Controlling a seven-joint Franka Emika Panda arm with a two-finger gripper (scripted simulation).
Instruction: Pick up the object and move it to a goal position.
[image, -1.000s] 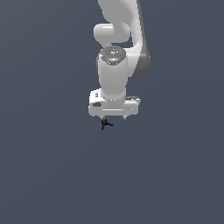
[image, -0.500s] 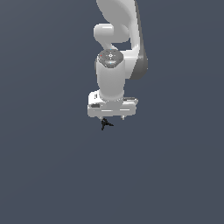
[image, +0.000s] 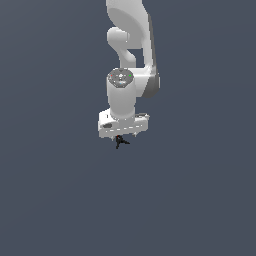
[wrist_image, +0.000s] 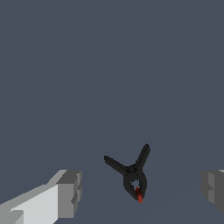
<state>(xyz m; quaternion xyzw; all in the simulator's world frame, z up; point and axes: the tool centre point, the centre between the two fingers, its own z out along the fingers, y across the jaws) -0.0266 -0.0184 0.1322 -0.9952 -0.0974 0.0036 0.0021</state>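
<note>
The end effector (wrist_image: 140, 190) stands wide open, one grey fingertip (wrist_image: 70, 194) on each side of the object (wrist_image: 132, 173), touching neither; the object lies on the tabletop (image: 60, 200) directly beneath; its two prongs splay away from the red-tipped end, the long axis running between; closing on those slanted prongs may squeeze it out sideways.

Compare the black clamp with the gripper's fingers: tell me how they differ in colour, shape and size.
Colour: the clamp is black with a small red tip, while the fingers are grey and white.
Shape: the clamp is thin and pronged, splaying into a V; the fingers are blocky.
Size: the clamp is far smaller than the gripper above it in the exterior view.
Shared: in the wrist view the clamp lies between the two fingers, apart from both.
</note>
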